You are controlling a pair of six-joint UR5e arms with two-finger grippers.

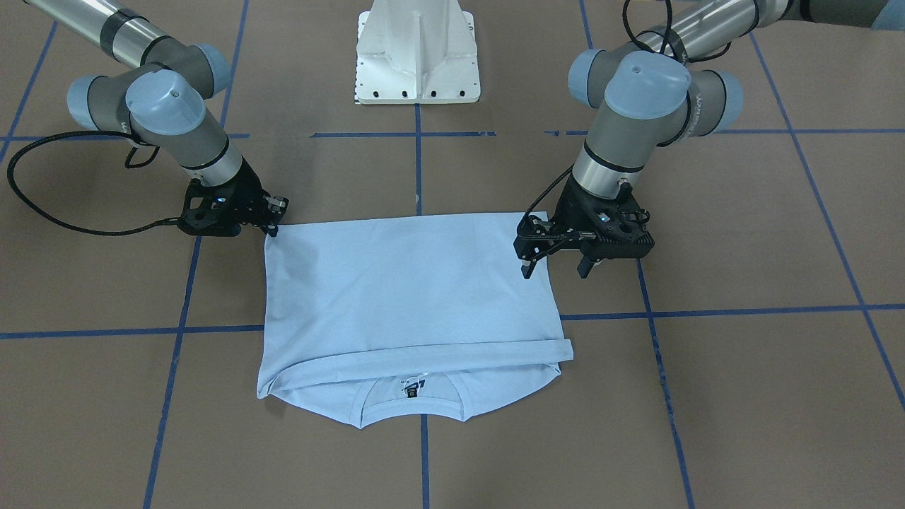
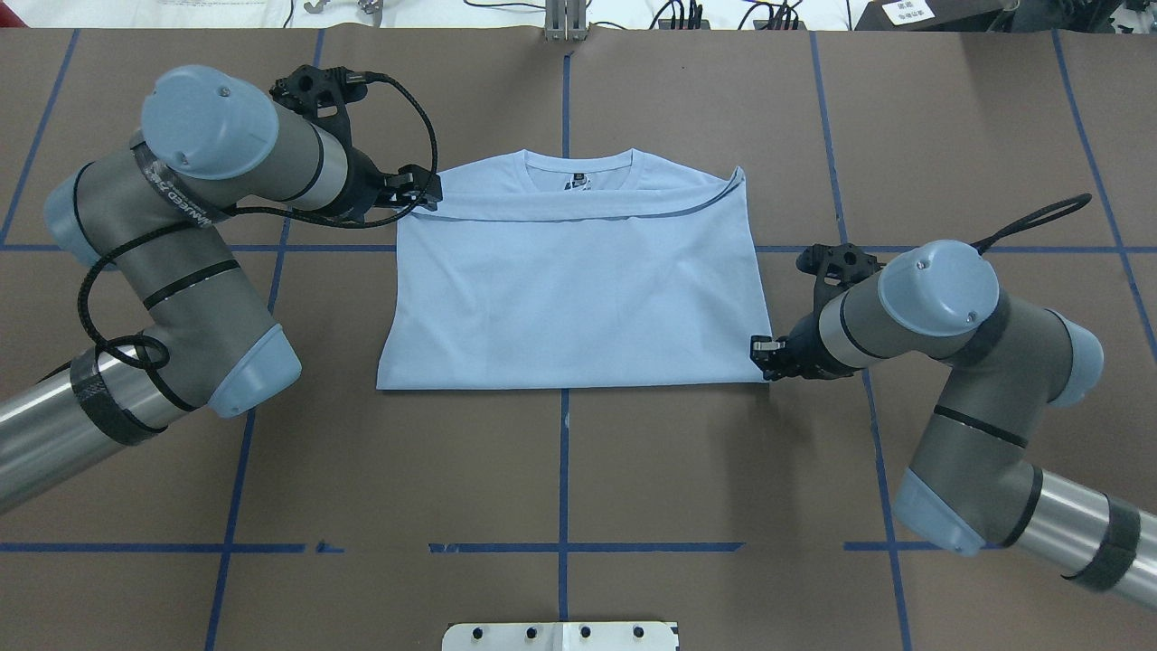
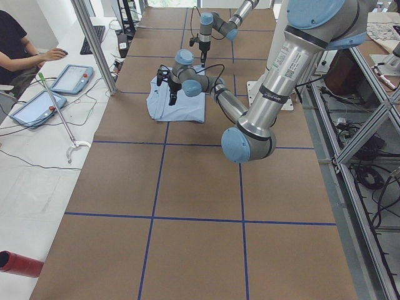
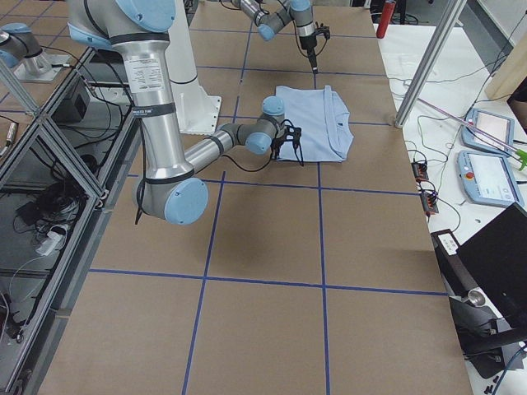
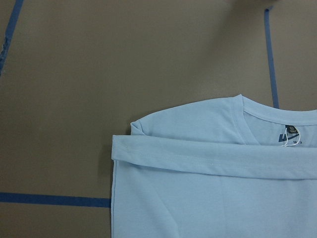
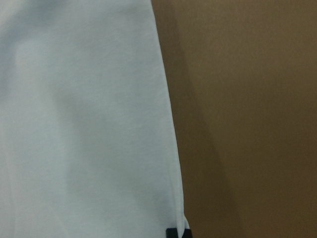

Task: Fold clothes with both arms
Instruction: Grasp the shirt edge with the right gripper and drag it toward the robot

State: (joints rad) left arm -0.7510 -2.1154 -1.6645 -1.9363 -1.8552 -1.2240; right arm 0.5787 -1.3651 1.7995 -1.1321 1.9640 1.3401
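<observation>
- Blue T-shirt (image 1: 410,283) lies flat mid-table (image 1: 742,233), folded in 2 across: the hem edge sits just short of the collar (image 1: 413,411), which points away from the robot.
- Dark neck label (image 1: 411,387) shows just past the hem.
- Left gripper (image 1: 555,267) hangs above the shirt's left edge, by the hem corner; its 2 fingers are spread apart and hold nothing.
- Right gripper (image 1: 274,215) is down low at the fold corner nearest the robot on its right, touching or almost touching the cloth; its fingers are pinched together.
- Blue tape lines (image 1: 707,311) cross the brown table; 2 pass under the shirt.
- White base (image 1: 417,49) stands behind the shirt.
</observation>
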